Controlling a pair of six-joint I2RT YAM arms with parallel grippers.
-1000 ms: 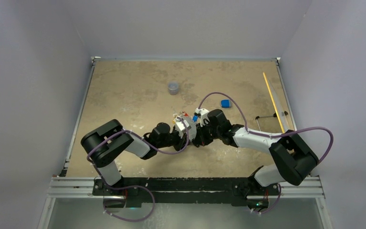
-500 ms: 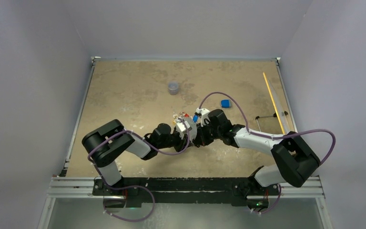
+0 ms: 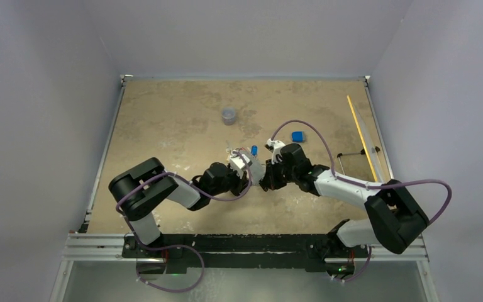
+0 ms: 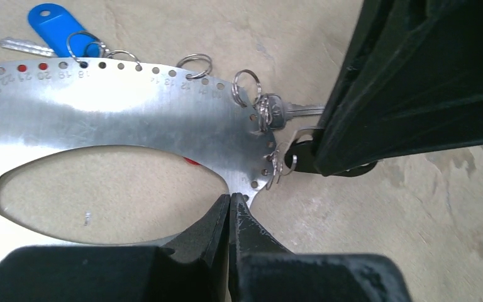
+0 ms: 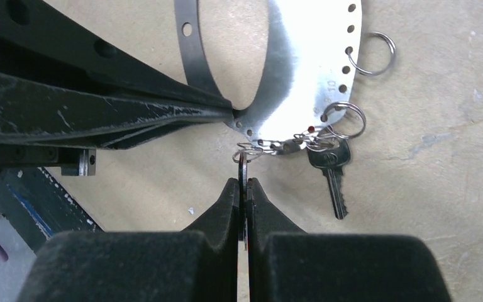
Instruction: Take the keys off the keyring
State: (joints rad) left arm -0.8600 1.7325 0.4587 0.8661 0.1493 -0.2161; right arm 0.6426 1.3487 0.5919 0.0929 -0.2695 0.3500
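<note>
Left pincer (image 4: 230, 201) clamps keyring (image 4: 132, 113); right pincer (image 5: 243, 184) pinches key (image 4: 300, 157).

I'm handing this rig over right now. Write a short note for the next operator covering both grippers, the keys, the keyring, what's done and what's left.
Left gripper: shut on the edge of the keyring.
Right gripper: shut on the black-headed key, which hangs from the keyring by a small split ring.
Also on the keyring: a silver key and a blue-tagged key.
Done: both grips set; no key in view is off.
Left: work each key free.
</note>
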